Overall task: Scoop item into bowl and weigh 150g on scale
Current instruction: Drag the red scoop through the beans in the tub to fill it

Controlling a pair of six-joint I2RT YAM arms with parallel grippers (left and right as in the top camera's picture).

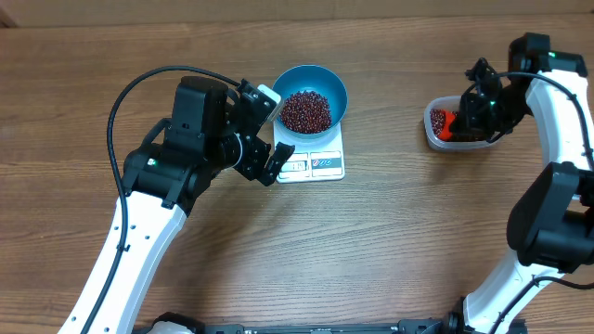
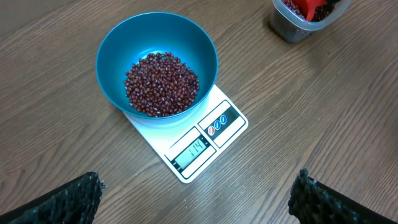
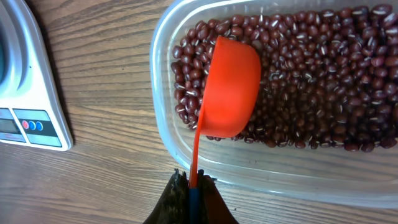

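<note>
A blue bowl (image 1: 312, 97) (image 2: 157, 68) stands on the white scale (image 1: 316, 163) (image 2: 193, 143) and holds a heap of dark red beans (image 1: 305, 111) (image 2: 161, 84). My left gripper (image 1: 269, 130) (image 2: 196, 199) hovers open just left of the scale, nothing between its fingers. At the right, my right gripper (image 1: 473, 107) (image 3: 191, 183) is shut on the handle of an orange scoop (image 3: 230, 87) (image 1: 447, 123). The scoop lies turned on its side over the beans (image 3: 311, 81) in a clear plastic tub (image 1: 455, 125) (image 3: 186, 134).
The scale's display and buttons (image 2: 208, 137) face the table's front. A corner of the scale (image 3: 31, 106) lies left of the tub in the right wrist view. Bare wooden tabletop (image 1: 408, 241) lies around them.
</note>
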